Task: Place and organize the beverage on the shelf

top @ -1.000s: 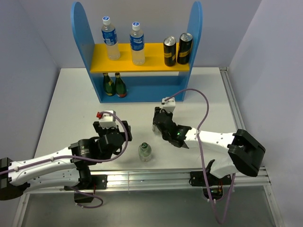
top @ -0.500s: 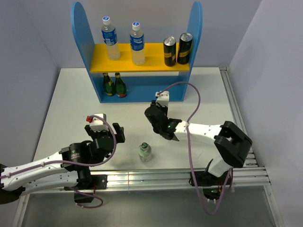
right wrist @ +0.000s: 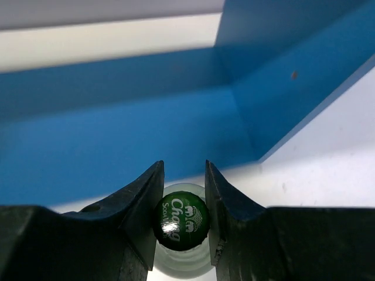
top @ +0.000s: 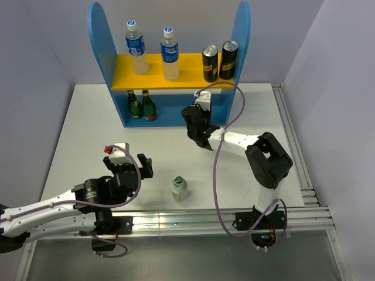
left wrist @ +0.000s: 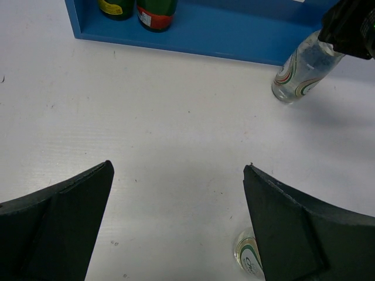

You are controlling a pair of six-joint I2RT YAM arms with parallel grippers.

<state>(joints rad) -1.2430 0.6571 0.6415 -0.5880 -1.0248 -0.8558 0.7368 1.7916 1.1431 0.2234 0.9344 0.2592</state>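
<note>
My right gripper (right wrist: 183, 219) is shut on the green cap of a short clear bottle (right wrist: 181, 222), which hangs or stands just before the shelf's blue base (right wrist: 117, 146). In the left wrist view this bottle (left wrist: 300, 69) is upright, close to the base's front edge. A second short clear bottle (top: 179, 187) stands on the table near the front, beside the right finger of my open left gripper (left wrist: 179, 225). On the shelf (top: 98, 52), two blue-labelled bottles (top: 136, 47) stand on the yellow board and two green bottles (top: 142, 105) on the base.
Two black-and-gold cans (top: 220, 61) stand at the right end of the yellow board. The shelf's right side panel (right wrist: 304, 70) rises close to the right of the held bottle. A metal rail (top: 293, 140) runs along the table's right edge.
The right gripper has closed on the bottle cap and moved away from the front, up to the shelf's base. The left arm has drawn back to the left, still open.
</note>
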